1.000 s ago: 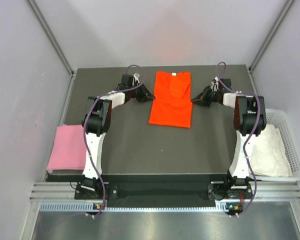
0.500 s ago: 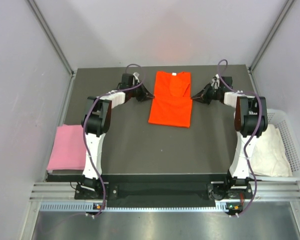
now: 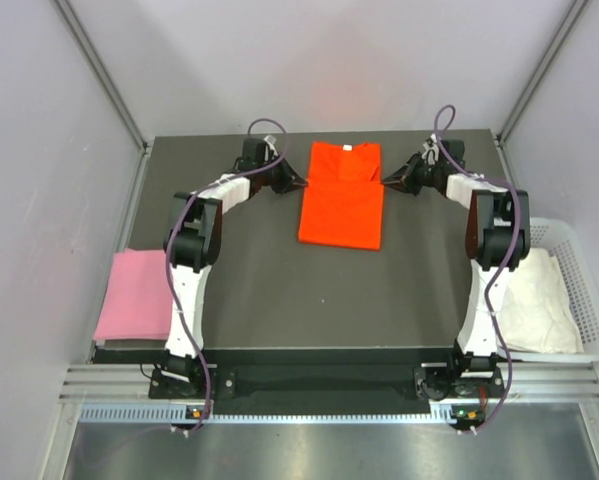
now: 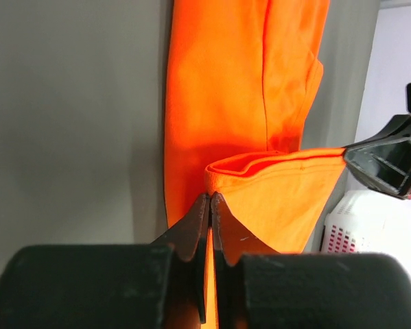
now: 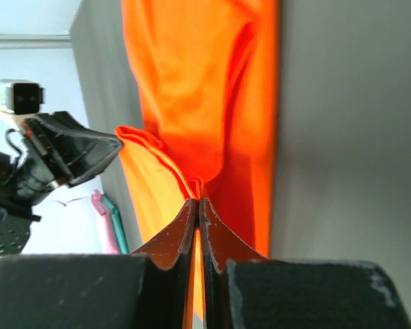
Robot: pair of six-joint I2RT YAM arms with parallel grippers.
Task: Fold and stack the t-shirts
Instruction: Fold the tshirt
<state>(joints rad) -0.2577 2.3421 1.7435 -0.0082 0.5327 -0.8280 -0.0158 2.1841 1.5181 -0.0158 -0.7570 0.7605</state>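
The bright orange-red t-shirt (image 3: 343,200) lies narrow and lengthwise at the far middle of the dark table (image 3: 279,290), collar at the far end. My left gripper (image 3: 301,183) is shut on its left edge, and in the left wrist view the left gripper (image 4: 211,199) pinches a raised fold of the orange shirt (image 4: 239,89). My right gripper (image 3: 385,180) is shut on the right edge; the right wrist view shows the right gripper (image 5: 197,201) holding bunched orange cloth (image 5: 205,82). A pale pink t-shirt (image 3: 132,295) lies folded at the table's left edge. A white t-shirt (image 3: 539,300) sits in the basket.
A white plastic basket (image 3: 591,300) stands off the table's right side, beside the right arm. Grey walls and metal frame posts close in the back and both sides. The arm bases stand at the near edge.
Both grippers have shut on the orange shirt's side edges and shifted toward the far end. The shirt now looks smoother and tighter across its upper part.
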